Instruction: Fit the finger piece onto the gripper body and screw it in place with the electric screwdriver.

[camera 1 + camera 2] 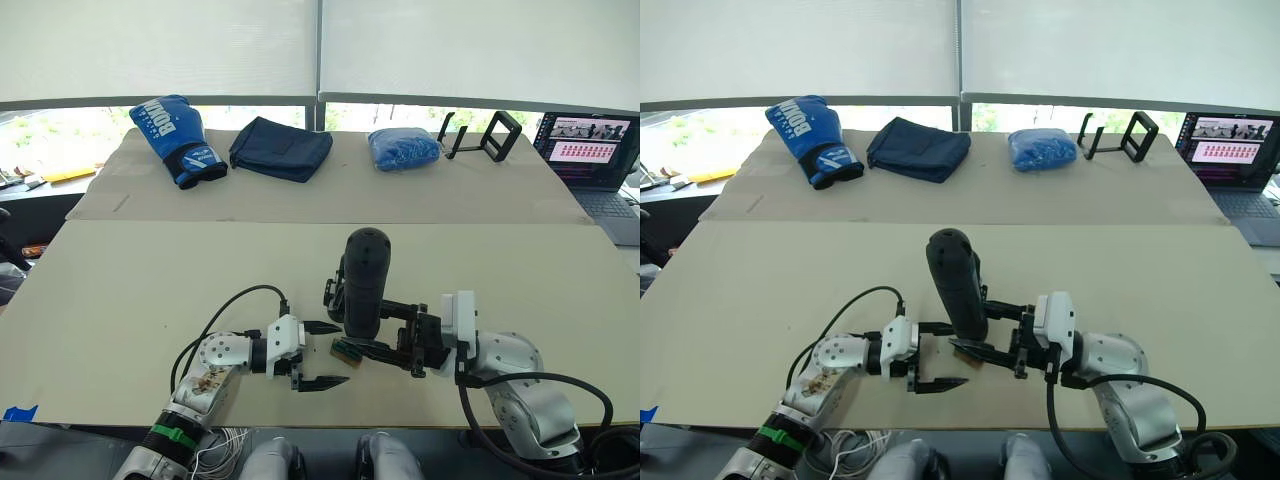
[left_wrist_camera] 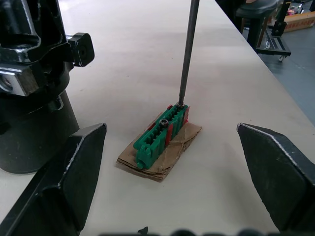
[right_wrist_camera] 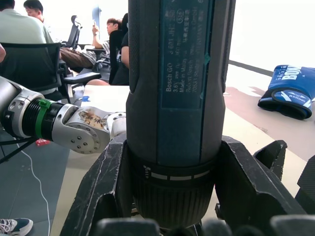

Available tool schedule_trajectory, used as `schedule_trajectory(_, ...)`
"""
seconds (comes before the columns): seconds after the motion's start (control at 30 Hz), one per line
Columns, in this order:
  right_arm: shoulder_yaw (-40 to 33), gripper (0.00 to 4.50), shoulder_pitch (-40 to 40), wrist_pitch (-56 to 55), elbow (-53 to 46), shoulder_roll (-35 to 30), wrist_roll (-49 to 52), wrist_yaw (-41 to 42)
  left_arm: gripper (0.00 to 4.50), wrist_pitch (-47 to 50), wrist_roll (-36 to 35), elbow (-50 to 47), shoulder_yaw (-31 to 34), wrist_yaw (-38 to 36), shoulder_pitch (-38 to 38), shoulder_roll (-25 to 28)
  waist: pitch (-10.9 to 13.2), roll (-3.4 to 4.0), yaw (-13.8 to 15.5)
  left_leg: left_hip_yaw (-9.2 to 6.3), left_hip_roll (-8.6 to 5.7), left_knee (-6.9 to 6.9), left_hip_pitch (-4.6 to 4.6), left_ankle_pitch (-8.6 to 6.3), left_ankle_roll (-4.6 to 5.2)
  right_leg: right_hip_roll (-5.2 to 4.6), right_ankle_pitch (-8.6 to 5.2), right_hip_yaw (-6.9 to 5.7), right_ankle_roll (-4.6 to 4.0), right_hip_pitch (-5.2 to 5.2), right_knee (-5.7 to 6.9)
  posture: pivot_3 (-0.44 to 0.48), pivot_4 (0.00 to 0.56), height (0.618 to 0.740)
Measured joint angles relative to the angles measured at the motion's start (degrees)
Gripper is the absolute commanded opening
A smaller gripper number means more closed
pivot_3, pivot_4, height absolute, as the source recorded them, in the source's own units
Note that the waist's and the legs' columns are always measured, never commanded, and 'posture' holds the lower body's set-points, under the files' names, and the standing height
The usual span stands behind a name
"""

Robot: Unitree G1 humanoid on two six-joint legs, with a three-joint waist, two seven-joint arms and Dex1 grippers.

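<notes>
My right gripper (image 1: 372,332) is shut on the electric screwdriver (image 1: 365,280), a thick black cylinder held upright near the table's front edge. Its thin metal bit (image 2: 189,49) comes down onto a screw at the end of a small green block (image 2: 160,135) lying on a brown scrap. Just left of that block my left gripper (image 1: 323,355) stands open, one finger on either side of it and nothing held. The gripper body (image 2: 29,113), black with a round base, stands close behind the block, mostly hidden by the screwdriver in the head views. The finger piece is out of view.
On the far table lie a blue boxing glove (image 1: 175,138), a dark blue pouch (image 1: 280,147), a blue bag (image 1: 403,148) and a black stand (image 1: 490,135). A laptop (image 1: 590,150) sits at the far right. People sit on chairs (image 3: 29,54) beyond the table.
</notes>
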Motion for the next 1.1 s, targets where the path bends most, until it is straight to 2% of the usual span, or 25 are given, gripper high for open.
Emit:
schedule_trajectory(0.73, -0.06, 1.91, -0.03, -0.41, 0.44, 0.17, 0.01, -0.16, 4.5, 2.04, -0.11, -0.6, 0.2, -0.24, -0.36, 0.21, 0.0, 0.0, 0.0, 0.0, -0.01, -0.03, 0.01, 0.0, 0.0, 0.0, 0.0, -0.01, 0.01, 0.0, -0.02, 0.0, 0.15, 0.74)
schedule_trajectory(1.1, -0.62, 1.91, -0.03, -0.19, -0.16, -1.07, 1.1, -0.21, 4.5, 5.01, -3.77, -2.23, 1.4, -1.17, 0.49, 1.43, 0.02, 0.0, -0.02, 0.02, -0.01, -0.04, -0.09, 0.01, -0.01, 0.0, 0.0, 0.0, 0.01, -0.12, -0.01, 0.0, 0.15, 0.74)
